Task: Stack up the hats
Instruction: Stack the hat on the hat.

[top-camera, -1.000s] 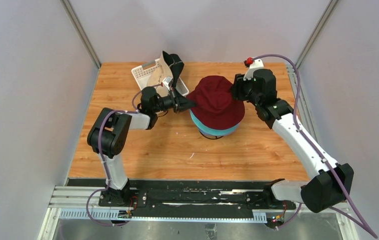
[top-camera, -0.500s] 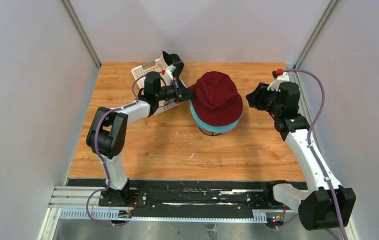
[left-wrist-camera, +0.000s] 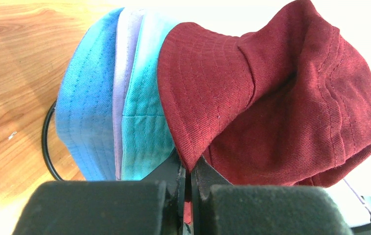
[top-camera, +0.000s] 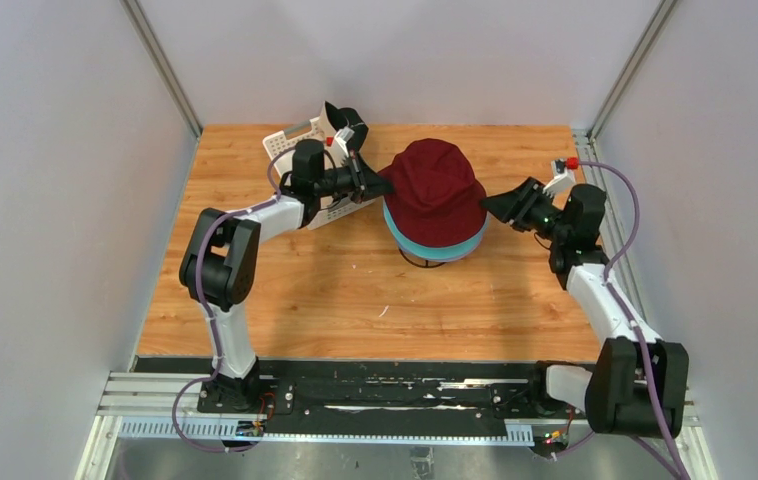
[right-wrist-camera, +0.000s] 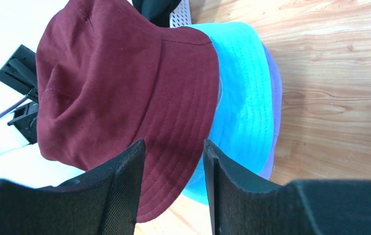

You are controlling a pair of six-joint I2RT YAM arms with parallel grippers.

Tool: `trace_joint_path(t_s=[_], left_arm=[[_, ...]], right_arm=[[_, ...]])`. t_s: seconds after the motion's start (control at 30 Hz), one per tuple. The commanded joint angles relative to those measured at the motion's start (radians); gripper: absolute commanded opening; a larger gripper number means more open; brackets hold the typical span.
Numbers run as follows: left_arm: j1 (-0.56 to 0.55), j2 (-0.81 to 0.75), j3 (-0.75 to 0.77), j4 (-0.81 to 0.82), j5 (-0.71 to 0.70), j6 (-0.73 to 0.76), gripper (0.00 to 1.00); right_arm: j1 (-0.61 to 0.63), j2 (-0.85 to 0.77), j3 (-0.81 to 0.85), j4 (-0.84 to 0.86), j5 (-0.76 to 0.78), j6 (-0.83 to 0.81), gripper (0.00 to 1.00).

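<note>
1. Pinching the brim of the dark red hat (left-wrist-camera: 271, 98), the left gripper (left-wrist-camera: 189, 169) has its jaws clamped tight on the fabric edge, with no gap showing between them in the left wrist view.
2. From above, the left arm reaches far forward from its base, elbow bent out to the left, forearm running rightward over the white basket (top-camera: 285, 145) so that the left gripper (top-camera: 368, 187) meets the hat's left rim.
3. A black hat (top-camera: 347, 125) and a beige hat (top-camera: 310, 155) sit in that basket at the table's far left.
4. At the middle of the wooden table (top-camera: 305, 290), the dark red hat (top-camera: 435, 190) tops the stack; below it lie the teal hat (left-wrist-camera: 144, 107), the lavender hat (left-wrist-camera: 124, 73) and the blue hat (left-wrist-camera: 83, 107), all on a black wire stand (left-wrist-camera: 46, 142).
5. The right gripper (top-camera: 495, 203) sits just beside the stack's right side, jaws parted and gripping nothing; the right wrist view shows the hat's brim beyond the spread fingers (right-wrist-camera: 125, 186).
6. The right arm rises from its base along the table's right edge, wrist turned left toward the stack.
</note>
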Motion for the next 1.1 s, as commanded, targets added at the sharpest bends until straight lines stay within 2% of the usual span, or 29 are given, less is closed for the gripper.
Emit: trace_joint_path(t_s=[0.0, 0.13, 0.33, 0.5, 0.67, 0.8, 0.93, 1.07], left_arm=[[0.01, 0.032, 0.027, -0.028, -0.024, 0.028, 0.04], [0.01, 0.038, 0.037, -0.028, -0.019, 0.025, 0.04], [0.011, 0.04, 0.043, -0.028, -0.018, 0.023, 0.04], [0.011, 0.043, 0.041, -0.028, -0.019, 0.026, 0.04], [0.013, 0.039, 0.037, -0.028, -0.021, 0.029, 0.04], [0.013, 0.036, 0.033, -0.028, -0.024, 0.033, 0.04], [0.013, 0.028, 0.028, -0.028, -0.028, 0.035, 0.04], [0.013, 0.028, 0.028, -0.028, -0.028, 0.033, 0.04]], right_arm=[[-0.075, 0.08, -0.062, 0.301, -0.172, 0.224, 0.48], [-0.114, 0.174, -0.08, 0.48, -0.28, 0.352, 0.48], [-0.116, 0.213, -0.099, 0.588, -0.311, 0.412, 0.49], [-0.116, 0.296, -0.127, 0.809, -0.346, 0.568, 0.49], [-0.116, 0.416, -0.157, 1.12, -0.358, 0.757, 0.5], [-0.115, 0.487, -0.158, 1.282, -0.36, 0.86, 0.5], [-0.113, 0.491, -0.162, 1.305, -0.363, 0.865, 0.48], [-0.11, 0.481, -0.157, 1.305, -0.368, 0.869, 0.41]])
